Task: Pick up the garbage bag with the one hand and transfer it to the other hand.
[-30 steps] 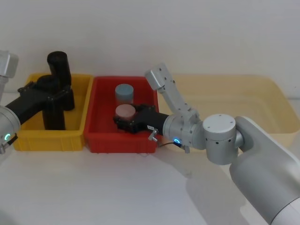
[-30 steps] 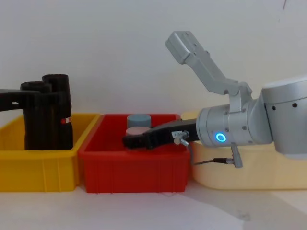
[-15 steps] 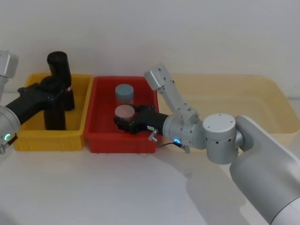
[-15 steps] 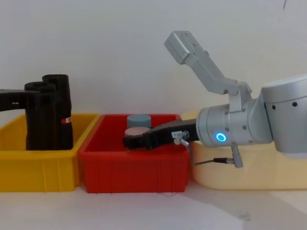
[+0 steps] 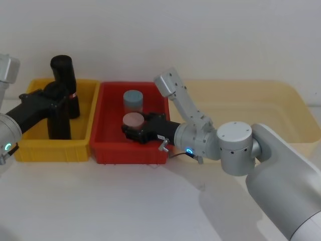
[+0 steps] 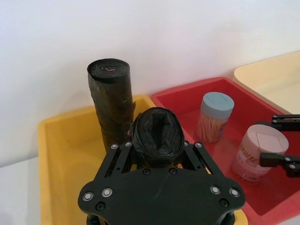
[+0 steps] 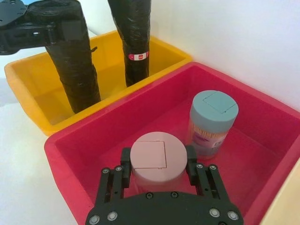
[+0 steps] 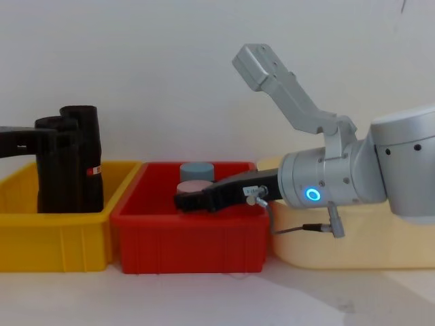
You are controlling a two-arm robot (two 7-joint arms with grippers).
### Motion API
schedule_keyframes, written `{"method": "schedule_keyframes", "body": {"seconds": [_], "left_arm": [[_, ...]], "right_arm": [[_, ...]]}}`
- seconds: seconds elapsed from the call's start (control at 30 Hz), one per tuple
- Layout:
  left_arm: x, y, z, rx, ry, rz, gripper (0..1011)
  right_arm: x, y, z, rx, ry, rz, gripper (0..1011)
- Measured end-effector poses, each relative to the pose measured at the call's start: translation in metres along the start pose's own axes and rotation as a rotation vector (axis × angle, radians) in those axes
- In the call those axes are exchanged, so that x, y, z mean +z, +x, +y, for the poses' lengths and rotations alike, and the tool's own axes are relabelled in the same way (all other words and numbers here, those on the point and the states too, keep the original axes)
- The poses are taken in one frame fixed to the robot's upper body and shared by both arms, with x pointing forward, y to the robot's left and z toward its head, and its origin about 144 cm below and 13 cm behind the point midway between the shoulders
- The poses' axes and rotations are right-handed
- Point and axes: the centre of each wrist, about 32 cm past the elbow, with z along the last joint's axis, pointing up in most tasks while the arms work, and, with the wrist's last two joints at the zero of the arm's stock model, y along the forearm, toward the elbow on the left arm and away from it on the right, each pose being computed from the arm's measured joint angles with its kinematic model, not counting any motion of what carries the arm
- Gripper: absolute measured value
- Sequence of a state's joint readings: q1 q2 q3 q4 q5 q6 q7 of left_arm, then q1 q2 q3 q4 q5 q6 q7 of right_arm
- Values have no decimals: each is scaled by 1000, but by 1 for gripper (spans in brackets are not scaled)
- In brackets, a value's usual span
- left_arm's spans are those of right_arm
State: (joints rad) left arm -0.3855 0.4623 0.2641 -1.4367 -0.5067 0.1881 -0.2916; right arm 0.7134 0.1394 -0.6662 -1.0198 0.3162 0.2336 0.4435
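Two black rolls stand upright in the yellow bin (image 5: 50, 150). The nearer one is the garbage bag (image 5: 58, 125). My left gripper (image 5: 59, 103), on the green-ringed arm, is shut around its upper part (image 6: 157, 133). No label shows on it. The farther, taller roll (image 5: 62, 68) carries a red-and-white label (image 7: 139, 56). My right gripper (image 5: 134, 125), on the blue-ringed arm, hangs inside the red bin (image 5: 128, 153). It is closed on a pink-lidded jar, with its fingers (image 7: 125, 164) on either side.
A blue-lidded jar (image 5: 133, 98) stands behind the pink one in the red bin. A large cream tub (image 5: 251, 100) sits to the right of it. A white wall lies close behind the bins. White tabletop (image 5: 125, 201) stretches in front.
My left gripper's fingers have drawn in around the nearer roll, which still stands in the yellow bin. The right arm has barely moved.
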Motion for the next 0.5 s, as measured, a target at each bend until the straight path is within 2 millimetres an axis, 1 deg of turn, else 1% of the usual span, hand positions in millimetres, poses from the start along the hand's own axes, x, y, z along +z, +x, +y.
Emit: {"method": "schedule_keyframes", "body": {"seconds": [0.23, 0.43, 0.5], "left_arm": [[2, -1, 0, 0, -20, 1, 343], [14, -3, 1, -3, -72, 0, 343], [22, -5, 1, -7, -100, -2, 343]], "right_arm": [[2, -1, -3, 8, 16, -10, 665], [10, 0, -12, 8, 68, -32, 665], [13, 0, -14, 7, 83, -38, 665]]}}
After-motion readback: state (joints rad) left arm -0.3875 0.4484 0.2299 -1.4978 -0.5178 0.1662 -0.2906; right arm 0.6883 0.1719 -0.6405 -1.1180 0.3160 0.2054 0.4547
